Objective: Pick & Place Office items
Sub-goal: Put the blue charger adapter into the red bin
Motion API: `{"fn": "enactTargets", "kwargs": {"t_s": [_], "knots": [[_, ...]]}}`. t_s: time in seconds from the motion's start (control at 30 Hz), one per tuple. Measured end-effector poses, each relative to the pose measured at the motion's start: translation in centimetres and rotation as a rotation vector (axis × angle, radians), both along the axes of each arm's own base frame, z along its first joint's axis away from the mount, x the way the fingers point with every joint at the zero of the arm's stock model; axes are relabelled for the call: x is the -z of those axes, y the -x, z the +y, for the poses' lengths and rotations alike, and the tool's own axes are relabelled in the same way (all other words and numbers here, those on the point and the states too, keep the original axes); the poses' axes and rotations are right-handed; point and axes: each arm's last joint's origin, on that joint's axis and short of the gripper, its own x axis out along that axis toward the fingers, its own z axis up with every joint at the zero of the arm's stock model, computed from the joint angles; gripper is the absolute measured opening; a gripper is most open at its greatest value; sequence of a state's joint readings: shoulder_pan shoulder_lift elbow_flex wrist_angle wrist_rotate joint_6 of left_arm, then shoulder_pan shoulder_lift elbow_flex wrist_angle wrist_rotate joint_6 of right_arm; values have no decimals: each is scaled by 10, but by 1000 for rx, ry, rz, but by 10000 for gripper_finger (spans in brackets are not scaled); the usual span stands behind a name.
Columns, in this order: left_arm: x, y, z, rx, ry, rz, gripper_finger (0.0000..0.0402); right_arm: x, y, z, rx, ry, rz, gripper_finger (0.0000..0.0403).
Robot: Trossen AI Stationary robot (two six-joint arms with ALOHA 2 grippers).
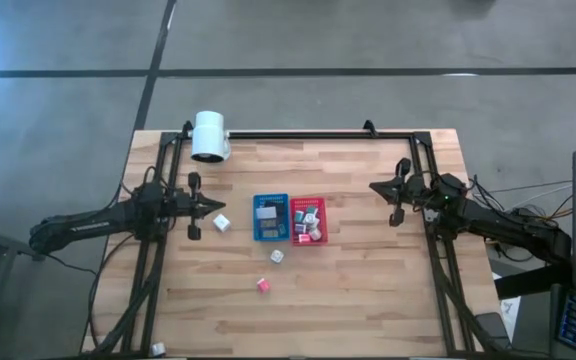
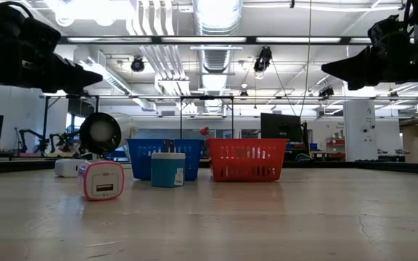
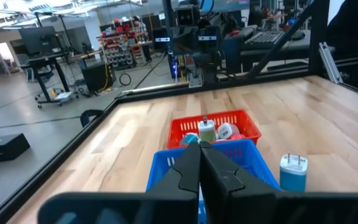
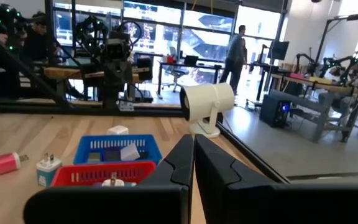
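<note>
— Wooden planks under everything, a dark frame round the table (image 1: 368, 290), grey floor beyond. Where do the grippers stand?

— Left gripper (image 1: 218, 206) hangs over the table's left part, fingers (image 3: 188, 171) pressed together on nothing. Right gripper (image 1: 374, 187) is over the right part, well clear of the trays, its fingers (image 4: 182, 158) also together and empty.

— And just out from the left one?

— A white cube (image 1: 221, 223) lies on the wood near its tip. Past that, mid-table, the blue tray (image 1: 270, 217) and red tray (image 1: 307, 220) sit side by side, touching.

— What's inside them?

— Blue one holds dark flat pieces and something pale; from above I can't separate them. Red one holds a heap of small white and coloured cubes — a count isn't possible. In the left wrist view the fingers cover most of the blue tray.

— Anything loose?

— A teal-and-white cube (image 1: 277, 257) with prongs in front of the trays, and a pink cube (image 1: 263, 285) nearer the front edge. At table height the pink one shows a port in its white face.

— Further out?

— A big white cylinder (image 1: 209, 136) on a stand at the back-left corner. One more small white thing (image 1: 157, 349) lies at the front-left edge, too tiny to identify. In the low view both arms are cut off by the top edge. A person (image 4: 235, 53) stands far back in the room.
</note>
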State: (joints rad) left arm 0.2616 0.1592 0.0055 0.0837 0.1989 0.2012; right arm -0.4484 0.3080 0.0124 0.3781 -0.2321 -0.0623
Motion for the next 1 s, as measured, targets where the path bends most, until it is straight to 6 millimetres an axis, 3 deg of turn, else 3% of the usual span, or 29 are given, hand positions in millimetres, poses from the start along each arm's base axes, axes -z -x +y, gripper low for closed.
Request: {"fn": "enactTargets", "kwargs": {"t_s": [0.5, 0.67, 0.83, 1.0], "knots": [[0, 0, 0, -1, 3, 0, 11, 5, -5, -2, 1, 6, 50, 8], [0, 0, 0, -2, 2, -2, 11, -6, -10, -4, -6, -21, 32, 9], [-1, 0, 0, -12, 1, -5, 11, -19, -27, -5, -52, -60, 111, 20], [-1, 0, 1, -15, 1, -5, 12, -38, -60, -4, -130, -83, 203, 39]]}}
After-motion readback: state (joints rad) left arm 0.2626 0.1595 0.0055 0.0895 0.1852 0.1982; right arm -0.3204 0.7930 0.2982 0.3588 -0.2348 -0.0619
